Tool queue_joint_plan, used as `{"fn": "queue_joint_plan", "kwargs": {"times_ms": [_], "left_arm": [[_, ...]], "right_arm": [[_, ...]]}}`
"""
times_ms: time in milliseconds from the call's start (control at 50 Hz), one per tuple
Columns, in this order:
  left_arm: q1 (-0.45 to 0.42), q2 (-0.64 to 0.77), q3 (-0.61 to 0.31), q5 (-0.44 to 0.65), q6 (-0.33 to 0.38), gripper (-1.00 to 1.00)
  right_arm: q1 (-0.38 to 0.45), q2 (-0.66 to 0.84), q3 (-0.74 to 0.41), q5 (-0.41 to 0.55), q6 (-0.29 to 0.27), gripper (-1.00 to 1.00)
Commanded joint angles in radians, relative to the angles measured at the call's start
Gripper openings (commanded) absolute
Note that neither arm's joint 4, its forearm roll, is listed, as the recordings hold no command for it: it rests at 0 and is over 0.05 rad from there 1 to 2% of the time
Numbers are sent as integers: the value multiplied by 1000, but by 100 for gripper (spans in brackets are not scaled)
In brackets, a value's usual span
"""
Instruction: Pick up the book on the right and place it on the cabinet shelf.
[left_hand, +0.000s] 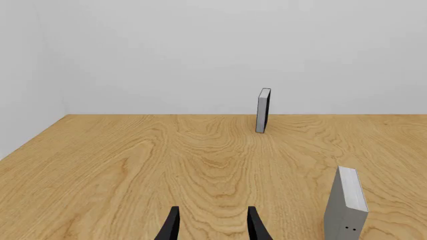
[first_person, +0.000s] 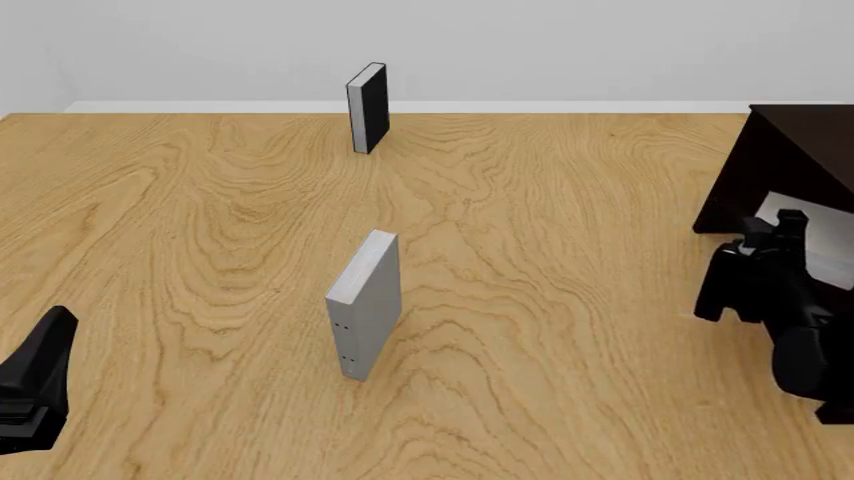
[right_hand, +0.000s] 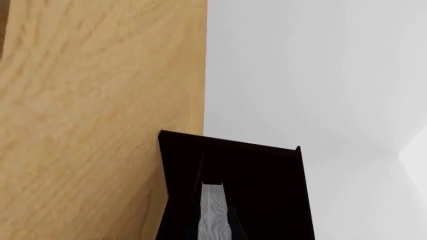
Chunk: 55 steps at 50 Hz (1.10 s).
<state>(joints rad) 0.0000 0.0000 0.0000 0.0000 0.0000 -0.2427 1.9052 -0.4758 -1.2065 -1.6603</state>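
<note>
we see the right gripper (first_person: 778, 232) at the right side of the wooden table (first_person: 561, 260), right up against the front of the big dark cabinet (first_person: 787, 150). in the right wrist view a thin, pale grey strip shows against the cabinet's dark inside. that is the book (right_hand: 213, 215). the dark fingers look pressed on both of its flat sides, so the right gripper is holding the book. the fingers and the cabinet are almost the same dark colour, so their edges are hard to see. the book stands up on end in the grip and is at the cabinet's open front. we cannot tell if it touches a shelf. in the front view the book's pale cover shows behind the right gripper.

the left gripper (left_hand: 213, 227) is low at the near left side of the table. its two fingers (left_hand: 172, 226) are spread apart and there is nothing between them.

a thicker grey book (first_person: 364, 305) stands upright near the middle of the table. it has tiny dark dots low on its narrow face. it is well apart from both grippers. a black book with white pages (first_person: 368, 105) stands upright at the far edge of the table, close to the white wall (first_person: 561, 50).
</note>
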Motion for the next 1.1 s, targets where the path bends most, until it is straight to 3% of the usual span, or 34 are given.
{"fn": "queue_joint_plan", "kwargs": {"times_ms": [20, 620, 640, 1100], "left_arm": [[0, 0, 0, 0, 0, 100], [0, 0, 0, 0, 0, 100], [0, 0, 0, 0, 0, 100], [0, 0, 0, 0, 0, 100]], "right_arm": [[-11, 8, -14, -13, 23, -100], [-17, 21, 18, -13, 67, -100], [-18, 20, 19, -13, 69, 100], [-6, 13, 35, -13, 88, 100]]}}
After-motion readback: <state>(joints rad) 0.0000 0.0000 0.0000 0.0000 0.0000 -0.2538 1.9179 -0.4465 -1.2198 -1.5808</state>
